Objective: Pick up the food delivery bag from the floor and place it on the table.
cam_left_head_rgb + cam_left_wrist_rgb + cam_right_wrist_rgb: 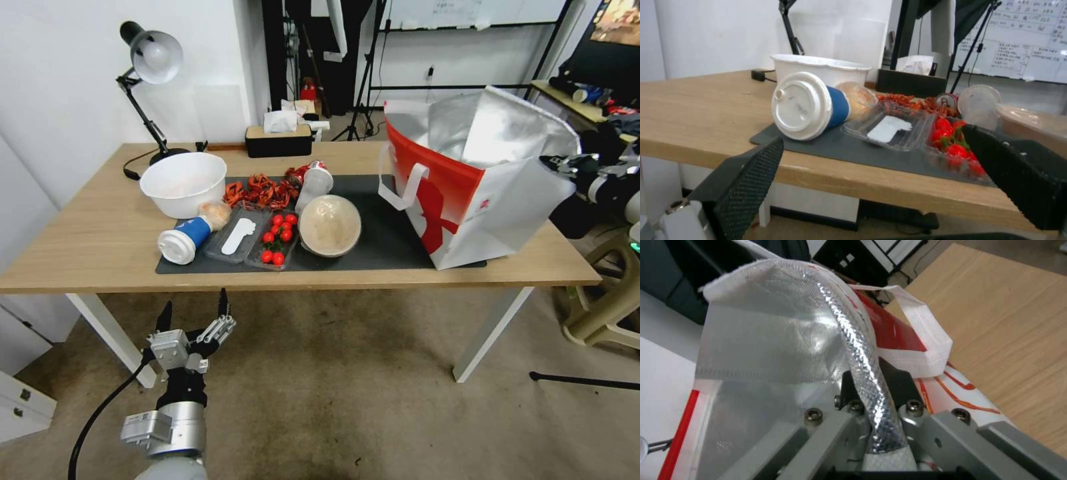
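Note:
The food delivery bag (pixel 467 187), red and white with a silver foil lining, stands open-topped on the right end of the table (pixel 87 227), partly on the dark grey mat (pixel 387 240). My right gripper (pixel 567 167) is at the bag's right side. In the right wrist view my right gripper (pixel 873 380) is shut on the foil rim (pixel 849 340), with a white strap handle (pixel 925 340) beside it. My left gripper (pixel 195 313) hangs open and empty below the table's front edge, above the concrete floor (pixel 347 387). The left wrist view has my left gripper (pixel 880 173) level with that edge.
On the mat lie a tipped blue cup (pixel 183 240), a clear tray of tomatoes (pixel 279 237), a lidded bowl (pixel 329 225) and red crayfish (pixel 261 192); a white bowl is just left of the mat. A desk lamp (pixel 150 60) and tissue box (pixel 278 140) stand at the back. A stool (pixel 610 300) is on the right.

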Robot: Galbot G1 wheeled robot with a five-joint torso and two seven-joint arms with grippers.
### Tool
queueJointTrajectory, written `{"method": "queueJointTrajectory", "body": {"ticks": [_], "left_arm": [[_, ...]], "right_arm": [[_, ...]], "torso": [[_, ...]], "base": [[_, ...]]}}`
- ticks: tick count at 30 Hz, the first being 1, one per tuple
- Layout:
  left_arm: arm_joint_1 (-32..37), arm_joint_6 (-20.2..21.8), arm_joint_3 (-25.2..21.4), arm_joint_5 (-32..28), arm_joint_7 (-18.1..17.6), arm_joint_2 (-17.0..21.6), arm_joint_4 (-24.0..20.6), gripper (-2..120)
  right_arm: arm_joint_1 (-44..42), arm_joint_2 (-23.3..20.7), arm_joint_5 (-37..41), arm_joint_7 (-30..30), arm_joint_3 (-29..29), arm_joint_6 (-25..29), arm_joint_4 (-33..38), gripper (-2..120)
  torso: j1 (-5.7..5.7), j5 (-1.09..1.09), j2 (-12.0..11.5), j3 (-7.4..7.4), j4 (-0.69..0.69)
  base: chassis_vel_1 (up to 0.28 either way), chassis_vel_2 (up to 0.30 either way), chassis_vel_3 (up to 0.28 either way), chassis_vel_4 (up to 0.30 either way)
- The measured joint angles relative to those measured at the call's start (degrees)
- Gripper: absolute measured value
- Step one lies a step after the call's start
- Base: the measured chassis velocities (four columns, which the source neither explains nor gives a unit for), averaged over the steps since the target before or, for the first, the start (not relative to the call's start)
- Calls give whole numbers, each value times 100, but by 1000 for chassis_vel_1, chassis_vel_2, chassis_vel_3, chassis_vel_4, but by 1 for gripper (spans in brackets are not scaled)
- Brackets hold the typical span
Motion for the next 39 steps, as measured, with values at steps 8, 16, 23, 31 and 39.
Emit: {"method": "queueJointTrajectory", "body": {"ticks": [8,16,23,31,39], "left_arm": [[-30,0,45,60,17,-22,33,100],[-36,4,71,70,23,-29,35,100],[-36,4,49,46,22,-21,24,100],[-43,4,42,40,19,-19,28,100],[-59,4,34,40,17,2,52,100]], "right_arm": [[-77,-27,-215,-87,37,-71,-48,4],[-161,-171,-441,-337,126,-51,-120,28],[251,-209,-675,-390,-335,-32,-244,59],[509,-225,-1324,-203,-667,-45,-234,87],[382,-312,-2089,-195,-462,88,-128,100]], "torso": [[0,0,0,0,-1],[0,0,0,0,-1],[0,0,0,0,0],[0,0,0,0,0],[0,0,0,0,-1]], "base": [[0,0,0,0],[0,0,0,0],[0,0,0,0],[0,0,0,0],[0,0,0,0]]}}
